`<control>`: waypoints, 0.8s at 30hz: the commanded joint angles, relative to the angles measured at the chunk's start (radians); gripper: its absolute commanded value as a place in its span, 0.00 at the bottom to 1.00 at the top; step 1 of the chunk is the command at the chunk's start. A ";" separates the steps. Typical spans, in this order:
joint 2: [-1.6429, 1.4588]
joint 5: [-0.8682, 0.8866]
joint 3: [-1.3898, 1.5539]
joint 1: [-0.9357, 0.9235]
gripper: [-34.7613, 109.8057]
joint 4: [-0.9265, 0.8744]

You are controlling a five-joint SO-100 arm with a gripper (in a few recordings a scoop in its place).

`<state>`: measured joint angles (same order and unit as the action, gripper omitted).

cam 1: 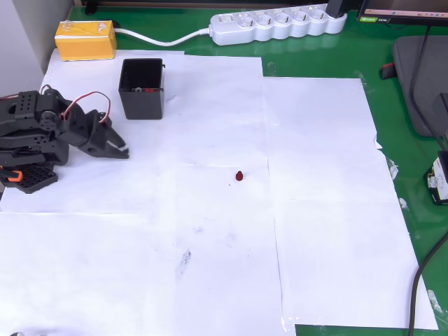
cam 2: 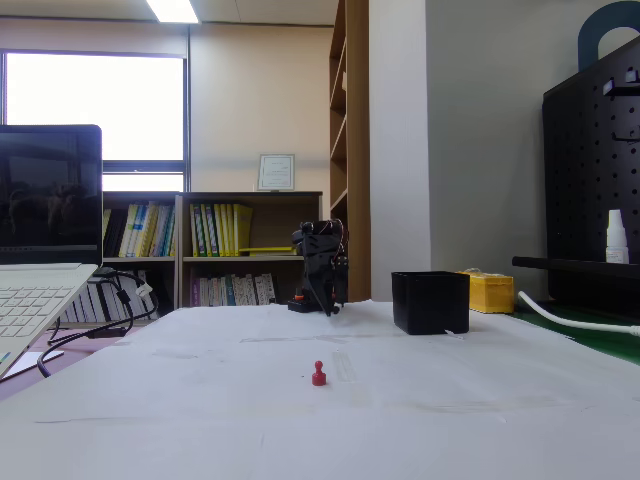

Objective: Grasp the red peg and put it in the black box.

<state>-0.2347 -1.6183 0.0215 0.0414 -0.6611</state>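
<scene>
One red peg (cam 1: 239,176) stands upright by itself on the white paper (cam 1: 210,210) covering the green desk (cam 1: 413,70), well apart from the black box (cam 1: 142,88) in the overhead view. The arm's jaws (cam 1: 120,149) rest low near the box's lower left, tips together and holding nothing. A yellow box (cam 1: 85,39) and a white power strip (cam 1: 280,25) lie along the far edge

An office or study room: bookshelves (cam 2: 215,250) packed with books line the back wall under a large window (cam 2: 95,120), a framed certificate (cam 2: 276,172) stands on a bookshelf beside it, a laptop (cam 2: 45,260) sits open, and a pegboard (cam 2: 592,180) and power strip (cam 1: 280,24) flank the paper-covered green table (cam 1: 392,56)
</scene>
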 commanded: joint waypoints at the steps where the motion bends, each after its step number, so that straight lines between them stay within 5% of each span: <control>1: -0.192 -0.006 -0.075 0.002 0.24 0.360; 20: -1.246 -0.020 -0.057 -0.018 0.24 1.624; 24: -1.420 0.023 0.009 0.000 0.24 1.738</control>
<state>-1.5401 -1.6061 0.0307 0.0307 0.9572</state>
